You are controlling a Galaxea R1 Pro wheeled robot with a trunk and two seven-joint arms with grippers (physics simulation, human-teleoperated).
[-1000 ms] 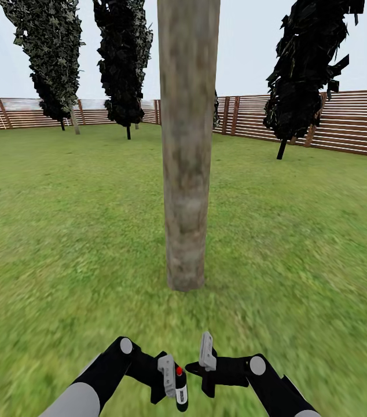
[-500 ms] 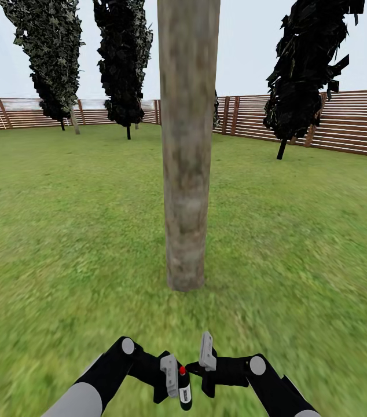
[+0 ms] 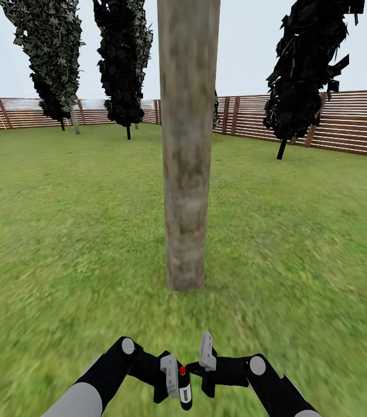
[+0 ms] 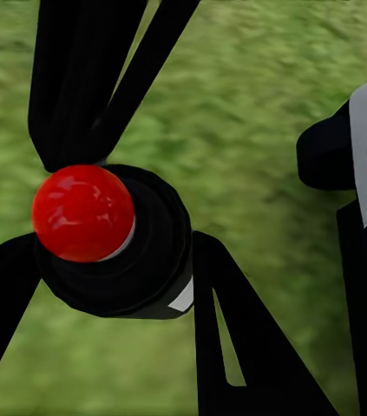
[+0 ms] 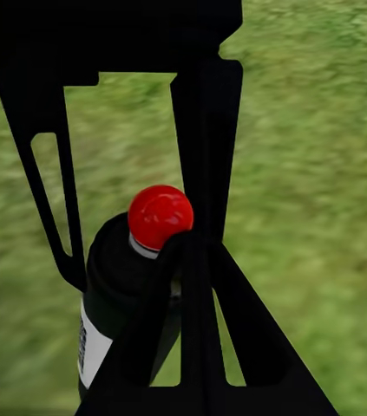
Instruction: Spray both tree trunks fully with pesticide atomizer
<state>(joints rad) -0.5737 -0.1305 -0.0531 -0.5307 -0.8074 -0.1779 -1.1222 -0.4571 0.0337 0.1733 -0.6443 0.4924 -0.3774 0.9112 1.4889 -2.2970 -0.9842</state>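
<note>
Low over the grass (image 3: 62,260), the left hand (image 3: 175,382) is clamped on the atomizer (image 3: 183,387) — black bottle, red cap up. Just beside it, the right hand (image 3: 205,364); I cannot tell whether its fingers are apart. Ahead stands the trunk (image 3: 186,174) — fence (image 3: 345,124) far behind.

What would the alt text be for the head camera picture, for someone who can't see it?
A thick grey-brown tree trunk rises from a green lawn straight ahead of the robot. At the bottom, the left gripper holds a small black spray bottle with a red top, the right gripper close beside it. A brown slat fence and dark trees stand behind.
</note>
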